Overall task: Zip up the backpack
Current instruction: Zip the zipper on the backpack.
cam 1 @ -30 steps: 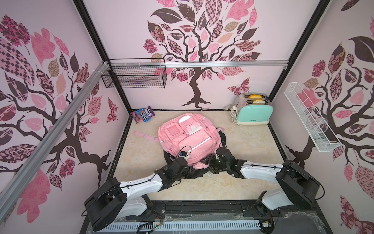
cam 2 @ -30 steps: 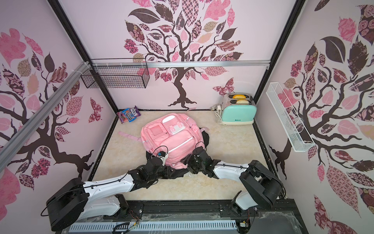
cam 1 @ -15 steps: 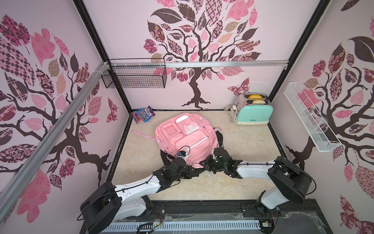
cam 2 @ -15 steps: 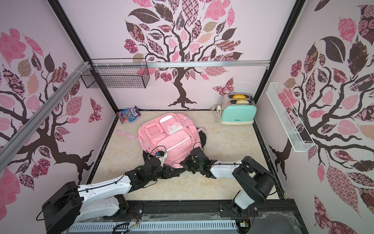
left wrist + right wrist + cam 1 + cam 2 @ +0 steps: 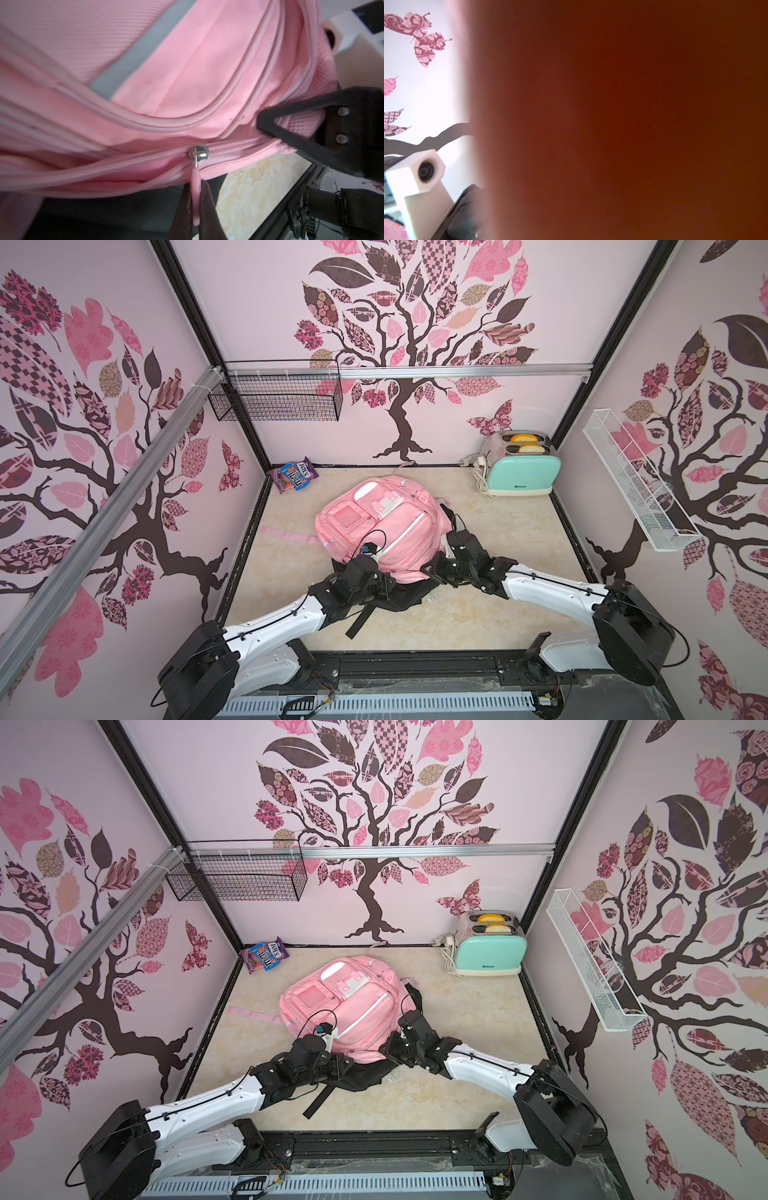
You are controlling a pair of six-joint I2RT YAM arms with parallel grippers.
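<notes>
The pink backpack (image 5: 374,522) (image 5: 345,1006) lies front-up in the middle of the table, on its own black back panel. My left gripper (image 5: 195,187) (image 5: 387,580) is shut on the pink zipper pull (image 5: 195,176), which hangs from the silver slider (image 5: 198,153) at the pack's near edge. At the pack's near right corner sits my right gripper (image 5: 433,568) (image 5: 388,1048). A black finger (image 5: 301,149) of it presses on the corner's mesh fabric, closed on it. Pink fabric (image 5: 612,124) covers most of the right wrist view.
A mint toaster (image 5: 521,472) stands at the back right and a candy bag (image 5: 294,475) at the back left. A black wire basket (image 5: 276,400) and a white rack (image 5: 636,485) hang on the walls. A black strap (image 5: 361,620) and a pink strap (image 5: 286,534) trail over the table.
My right gripper has closed on the backpack's near right corner. The pink backpack has shifted slightly left. The left gripper still holds the zipper pull.
</notes>
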